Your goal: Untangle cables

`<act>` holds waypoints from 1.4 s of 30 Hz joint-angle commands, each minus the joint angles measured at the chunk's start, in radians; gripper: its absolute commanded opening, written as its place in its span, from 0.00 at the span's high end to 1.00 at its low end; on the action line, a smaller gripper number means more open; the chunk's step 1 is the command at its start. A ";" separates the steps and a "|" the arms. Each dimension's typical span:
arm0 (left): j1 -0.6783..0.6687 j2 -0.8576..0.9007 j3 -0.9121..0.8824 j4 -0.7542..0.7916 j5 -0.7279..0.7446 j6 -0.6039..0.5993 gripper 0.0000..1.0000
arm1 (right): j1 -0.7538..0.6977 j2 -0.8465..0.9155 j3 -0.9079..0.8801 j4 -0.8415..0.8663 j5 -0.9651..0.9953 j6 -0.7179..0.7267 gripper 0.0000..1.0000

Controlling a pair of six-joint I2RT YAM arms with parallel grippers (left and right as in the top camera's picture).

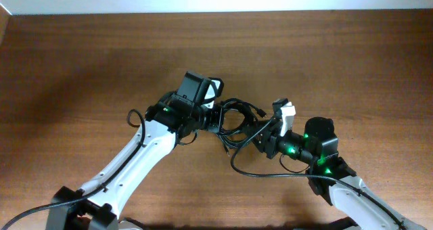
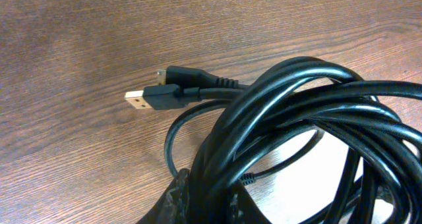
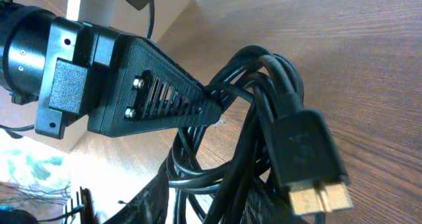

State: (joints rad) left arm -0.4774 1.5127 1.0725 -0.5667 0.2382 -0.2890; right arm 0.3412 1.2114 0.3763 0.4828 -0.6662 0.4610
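The black cables (image 1: 237, 118) hang in one tangled bundle above the middle of the wooden table (image 1: 81, 61). My left gripper (image 1: 215, 119) is at the bundle's left side, shut on several strands (image 2: 227, 184). Two plug ends (image 2: 158, 95), one gold-tipped, hang in the air just beyond it. My right gripper (image 1: 260, 136) is at the bundle's right side, its fingers closing round several strands (image 3: 224, 191). A wide plug with a gold tip (image 3: 310, 158) hangs close to the right wrist camera. The left gripper's finger (image 3: 165, 95) shows there, pinching the loops.
One thin black cable (image 1: 243, 170) loops out from the right gripper and runs back over the right arm (image 1: 318, 155). The left arm (image 1: 142, 152) crosses the front left of the table. A pale wall edge (image 1: 203, 0) runs along the back.
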 commanded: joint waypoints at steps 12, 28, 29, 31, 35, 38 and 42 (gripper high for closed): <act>0.057 -0.023 0.005 -0.022 -0.029 -0.359 1.00 | 0.005 0.008 0.013 0.242 -0.242 -0.007 0.96; 0.121 -0.023 0.005 -0.275 -0.045 -0.813 1.00 | -0.042 0.008 0.013 0.287 -0.129 0.287 0.96; 0.121 -0.024 0.005 -0.290 -0.058 -0.813 1.00 | -0.069 0.008 0.013 0.249 -0.130 0.321 0.96; 0.121 -0.025 0.005 -0.307 -0.078 -0.821 1.00 | -0.109 0.008 0.013 0.191 -0.135 0.373 0.96; 0.121 -0.055 0.005 -0.295 -0.079 -0.695 1.00 | -0.120 0.008 0.013 0.083 -0.113 0.389 0.96; 0.121 -0.131 0.005 -0.264 -0.121 -0.378 1.00 | -0.120 0.008 0.013 0.006 -0.112 0.386 0.67; 0.121 -0.235 0.005 -0.249 -0.266 -0.203 1.00 | -0.119 0.008 0.013 0.054 -0.295 0.241 0.27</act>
State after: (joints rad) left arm -0.3634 1.3518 1.0733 -0.8337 0.0872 -0.6765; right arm 0.2264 1.2274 0.3809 0.5049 -0.8265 0.8108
